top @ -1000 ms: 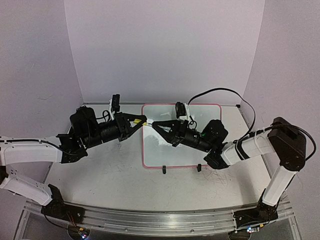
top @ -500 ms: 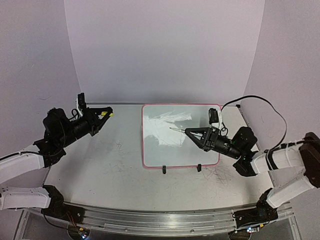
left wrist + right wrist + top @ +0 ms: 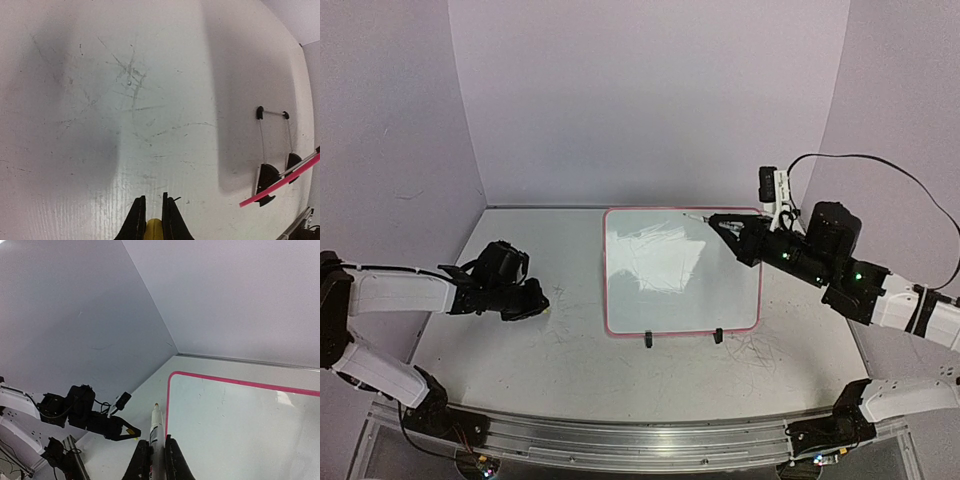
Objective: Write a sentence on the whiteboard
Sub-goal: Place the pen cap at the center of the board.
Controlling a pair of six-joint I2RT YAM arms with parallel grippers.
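The right claw (image 3: 157, 444) is clamping a marker (image 3: 156, 426) near the whiteboard (image 3: 720, 290), glare blurring its surface; the left claw (image 3: 150, 202) is pinching a mostly hidden yellow piece (image 3: 153, 229) over the counter (image 3: 125, 100)

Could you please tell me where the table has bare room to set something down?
Free: the scuffed white table between the black clip feet of the pink-rimmed white board and the near metal rail, and the far-left corner by the wall. Crowded: around the left jaws, and the board's far-right corner under the right jaws' white marker.

Glossy pink-rimmed whiteboard (image 3: 682, 290) rests centrally on the table (image 3: 570, 350).
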